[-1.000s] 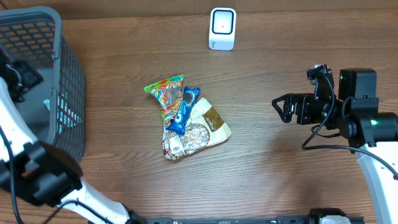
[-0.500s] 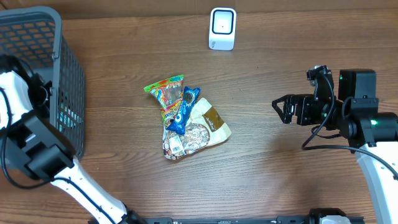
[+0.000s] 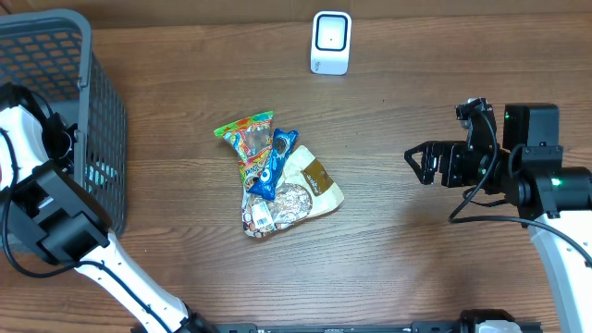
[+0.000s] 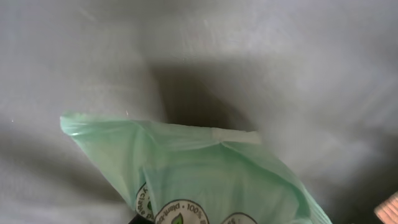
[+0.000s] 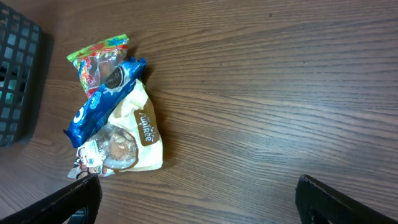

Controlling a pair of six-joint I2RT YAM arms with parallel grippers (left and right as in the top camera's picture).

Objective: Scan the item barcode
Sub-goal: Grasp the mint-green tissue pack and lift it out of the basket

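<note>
A pale green bag with round leaf stamps fills the lower half of the left wrist view, pressed right up against my left gripper. Its fingers are hidden behind the bag, shut on it. My left arm reaches down into the grey basket at the far left. The white scanner stands at the back of the table. My right gripper hovers open over bare wood at the right, nothing between its fingers.
A pile of snacks lies mid-table: a colourful gummy bag, a blue cookie pack and a cream cookie bag. The basket's corner shows at the left of the right wrist view.
My left arm has swung further into the basket and its jaws have closed on the green bag. The right arm and the snack pile have not moved.
</note>
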